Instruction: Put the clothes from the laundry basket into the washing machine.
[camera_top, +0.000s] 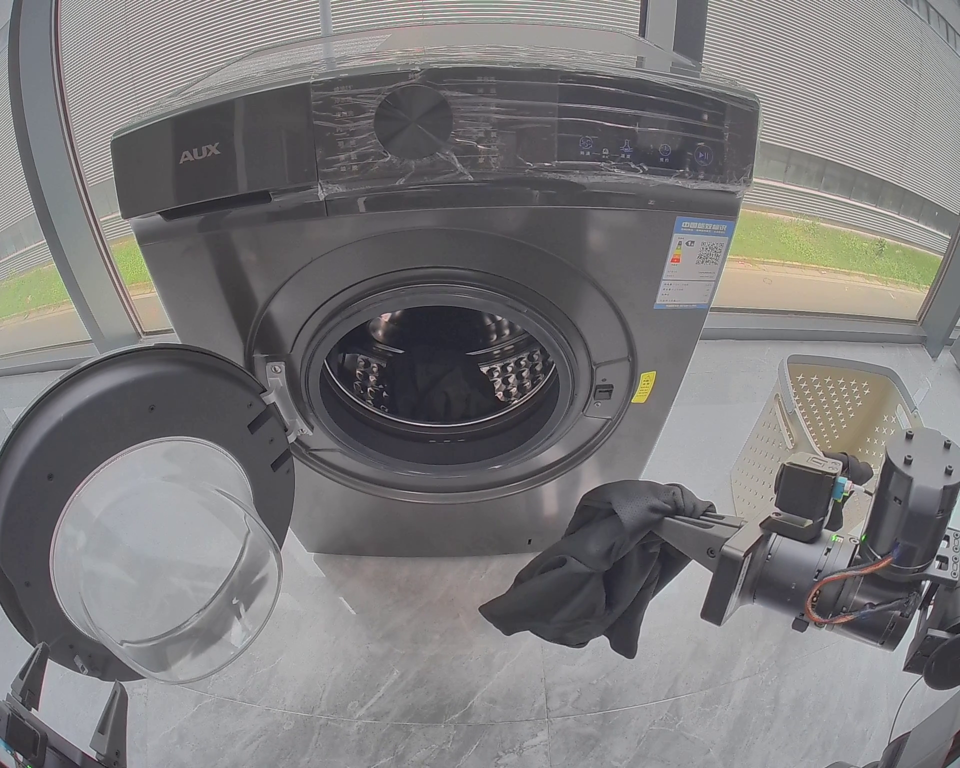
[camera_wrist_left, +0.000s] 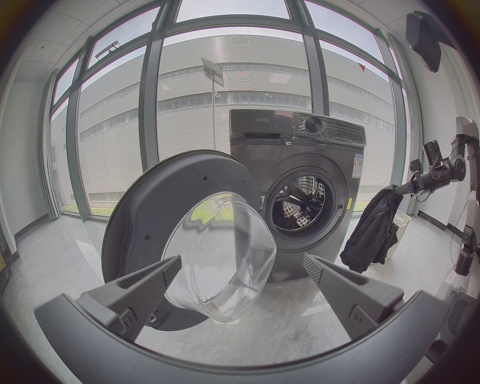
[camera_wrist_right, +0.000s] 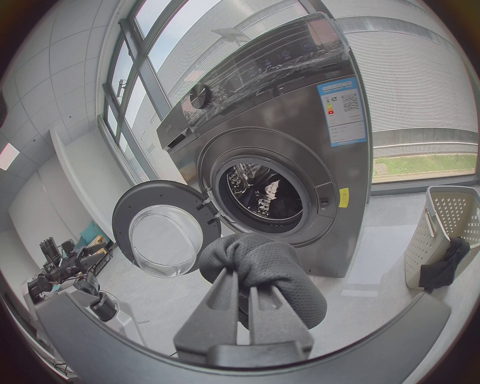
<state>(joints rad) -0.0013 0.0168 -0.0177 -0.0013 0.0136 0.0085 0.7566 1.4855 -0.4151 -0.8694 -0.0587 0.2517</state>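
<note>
My right gripper (camera_top: 668, 528) is shut on a black garment (camera_top: 595, 575) that hangs in the air in front of the washing machine (camera_top: 440, 290), low and to the right of its open drum (camera_top: 440, 380). In the right wrist view the black garment (camera_wrist_right: 270, 267) bunches over the closed fingers (camera_wrist_right: 232, 295). Dark clothing lies inside the drum. The white laundry basket (camera_top: 835, 420) stands to the machine's right, and another dark garment (camera_wrist_right: 445, 265) hangs over its rim. My left gripper (camera_wrist_left: 240, 272) is open and holds nothing, low at the left near the open door (camera_top: 130, 500).
The round door with its clear bowl (camera_top: 165, 560) swings out to the left of the drum. Grey tiled floor (camera_top: 420, 640) lies in front of the machine. Glass window walls stand behind.
</note>
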